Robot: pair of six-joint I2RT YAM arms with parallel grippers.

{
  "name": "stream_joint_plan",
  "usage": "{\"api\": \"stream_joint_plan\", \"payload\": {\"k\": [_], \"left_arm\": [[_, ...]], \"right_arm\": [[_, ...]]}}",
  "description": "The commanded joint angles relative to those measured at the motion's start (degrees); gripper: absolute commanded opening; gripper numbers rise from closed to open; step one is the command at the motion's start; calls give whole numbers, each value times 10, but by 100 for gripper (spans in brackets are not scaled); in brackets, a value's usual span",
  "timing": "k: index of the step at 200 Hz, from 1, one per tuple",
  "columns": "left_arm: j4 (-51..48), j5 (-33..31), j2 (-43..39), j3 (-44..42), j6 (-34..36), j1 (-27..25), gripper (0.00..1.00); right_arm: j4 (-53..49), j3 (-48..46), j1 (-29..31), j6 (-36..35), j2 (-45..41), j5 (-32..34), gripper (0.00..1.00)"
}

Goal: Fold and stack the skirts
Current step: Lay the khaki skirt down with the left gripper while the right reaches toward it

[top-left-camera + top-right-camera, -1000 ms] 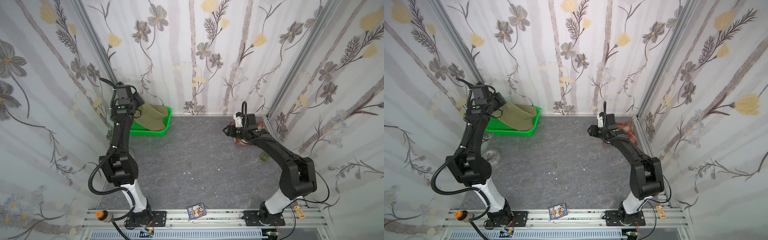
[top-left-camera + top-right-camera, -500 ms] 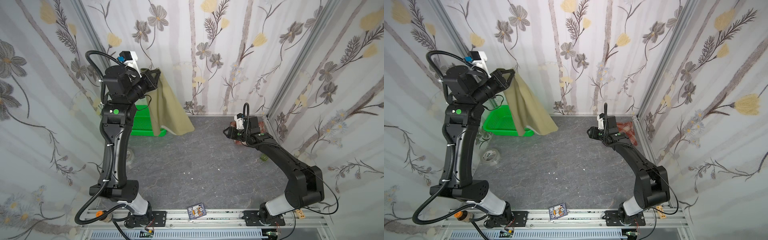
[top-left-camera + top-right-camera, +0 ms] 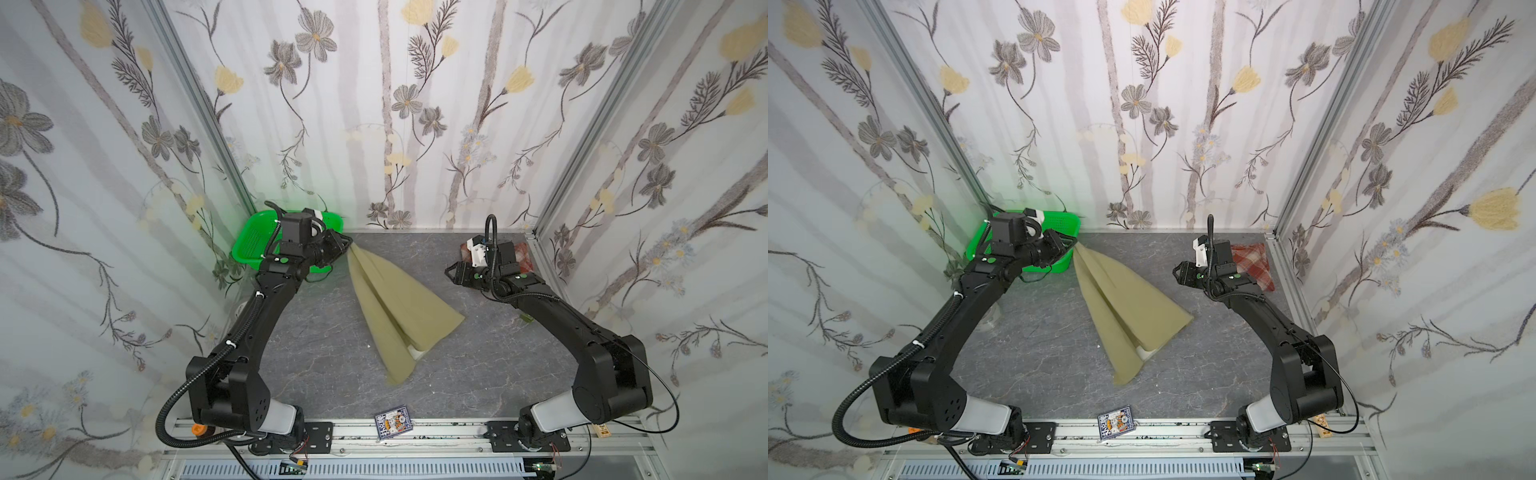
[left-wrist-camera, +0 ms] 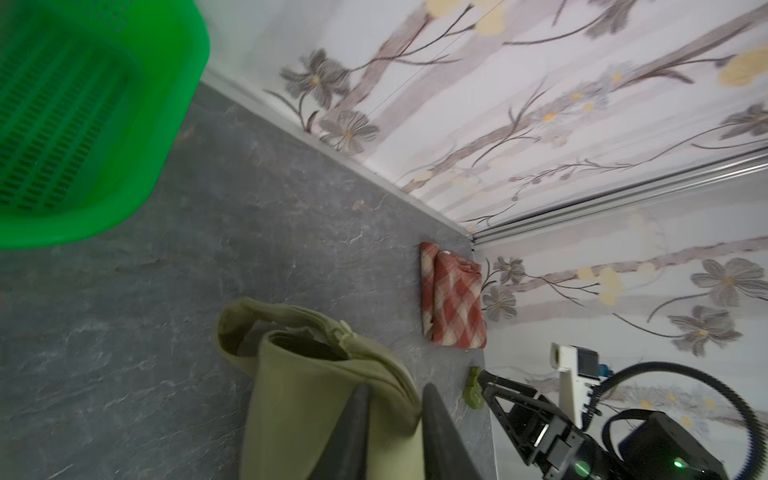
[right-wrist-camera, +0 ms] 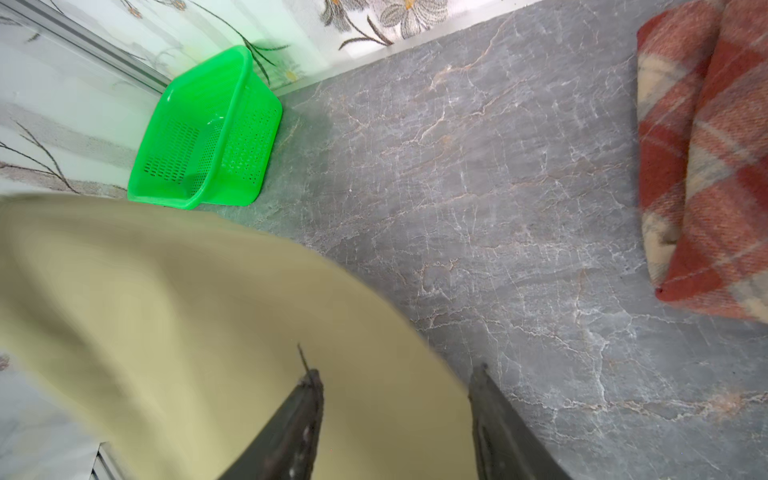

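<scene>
The khaki-olive skirt [image 3: 399,307] [image 3: 1133,307] lies spread in a long wedge across the middle of the table, its narrow top end at my left gripper [image 3: 348,243] [image 3: 1073,242]. In the left wrist view the skirt [image 4: 324,374] is bunched between the parted fingers of that gripper [image 4: 395,388]. The folded plaid skirt [image 3: 1254,262] [image 4: 455,303] [image 5: 706,166] rests in the far right corner. In front of it my right gripper [image 3: 451,272] [image 3: 1177,272] [image 5: 397,372] stands open and empty, with the blurred khaki cloth [image 5: 187,311] beyond it.
A green perforated basket [image 3: 249,245] [image 3: 1063,220] [image 5: 208,137] stands empty in the far left corner, beside the left arm. A small card pack [image 3: 392,424] lies at the front edge. A small green scrap [image 3: 525,318] sits by the right wall.
The left arm has swung down from holding the khaki skirt high by the basket; the skirt now spreads over the table and the left jaws have parted. The right arm barely moved.
</scene>
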Motion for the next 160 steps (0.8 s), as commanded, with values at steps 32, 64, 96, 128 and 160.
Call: {"api": "stream_joint_plan", "payload": {"k": [32, 64, 96, 128, 160], "left_arm": [[78, -78, -61, -115, 4, 1, 87], [77, -97, -74, -193, -19, 3, 89], [74, -116, -64, -247, -30, 23, 89], [72, -149, -16, -245, -21, 44, 85], [68, -200, 33, -226, -1, 54, 83]], "right_arm": [[0, -10, 34, -10, 1, 62, 59], [-2, 0, 98, -26, 35, 89, 60], [-14, 8, 154, -46, 70, 109, 61], [-10, 15, 191, -39, 113, 106, 59], [14, 10, 224, -16, 128, 90, 59]]}}
